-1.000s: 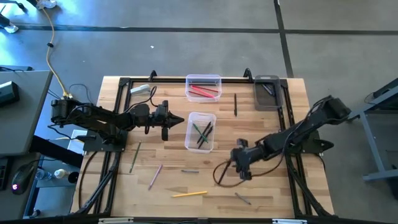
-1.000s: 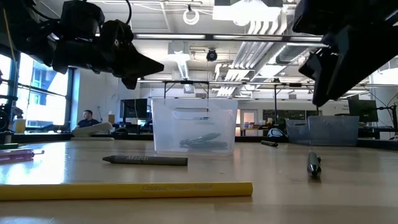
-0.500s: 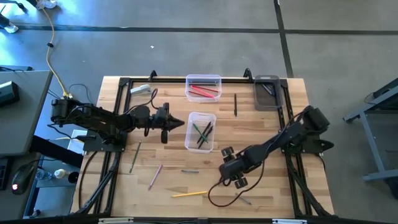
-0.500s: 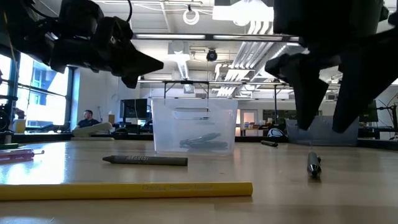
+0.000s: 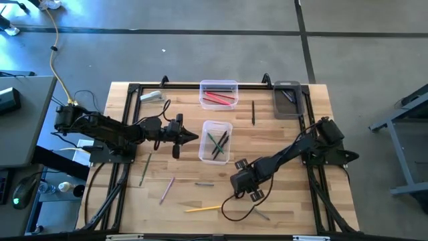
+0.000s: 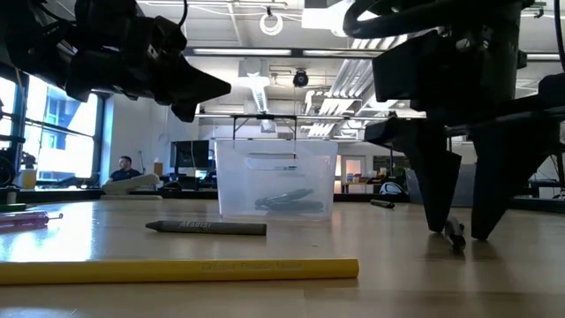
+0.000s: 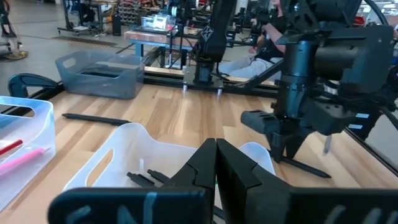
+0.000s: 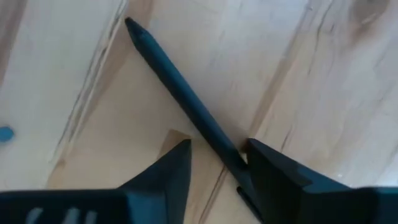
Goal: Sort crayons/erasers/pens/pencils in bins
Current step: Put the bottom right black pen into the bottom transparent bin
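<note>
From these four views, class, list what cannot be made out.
- Dark pen: far end hidden behind the right gripper in its wrist view.
- Centre clear bin: contents blurred through its wall, low view.
- Dark grey bin: contents too small, high view.

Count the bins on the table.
3: one clear bin at the far edge holding red items, one clear bin mid-table holding green and black ones, one dark bin at the far right.
</note>
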